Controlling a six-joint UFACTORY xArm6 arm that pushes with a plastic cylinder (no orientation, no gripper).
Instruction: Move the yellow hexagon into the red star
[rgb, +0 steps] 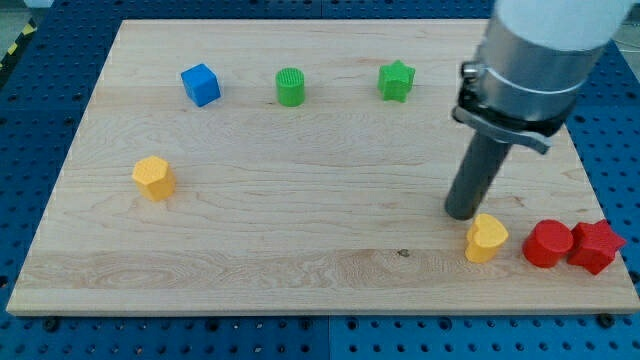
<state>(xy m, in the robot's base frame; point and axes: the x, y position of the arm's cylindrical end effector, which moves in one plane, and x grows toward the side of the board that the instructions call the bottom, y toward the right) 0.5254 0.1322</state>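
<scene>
The yellow hexagon (153, 178) sits on the wooden board at the view's left. The red star (596, 246) lies at the view's bottom right, at the board's right edge, touching a red cylinder (548, 244) on its left. My tip (462, 213) rests on the board at the right, far from the hexagon. It is just above and left of a yellow heart (486, 238), very close to it. The heart lies left of the red cylinder with a small gap between them.
A blue cube (200, 84), a green cylinder (290, 87) and a green star (396, 80) stand in a row near the view's top. The wooden board (300, 230) lies on a blue perforated table.
</scene>
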